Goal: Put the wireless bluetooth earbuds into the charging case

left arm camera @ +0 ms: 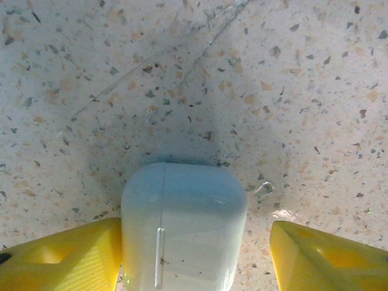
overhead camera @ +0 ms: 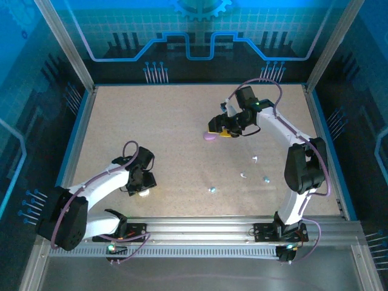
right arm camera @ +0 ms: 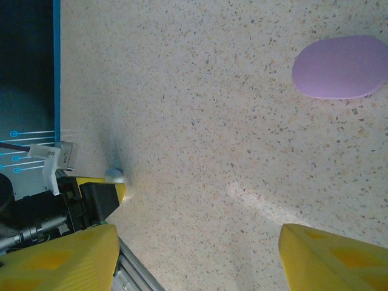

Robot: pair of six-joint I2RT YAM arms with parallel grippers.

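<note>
No earbuds (overhead camera: 243, 175) are inserted yet (they lie loose on the tabletop (overhead camera: 170, 121)); the left gripper (left arm camera: 194, 245) jaws loosely straddle the pale charging case (left arm camera: 182, 212), the right gripper (right arm camera: 200, 257) jaws stand wide, empty.

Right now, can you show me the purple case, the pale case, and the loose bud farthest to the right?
purple case (right arm camera: 341, 66): right wrist view, middle of its smooth top.
pale case (left arm camera: 183, 224): left wrist view, centre of its upper face.
rightmost earbud (overhead camera: 266, 179): top view, on its tiny body.

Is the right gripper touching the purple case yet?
Apart. Right wrist view shows bare table between the purple case and the right gripper.
</note>
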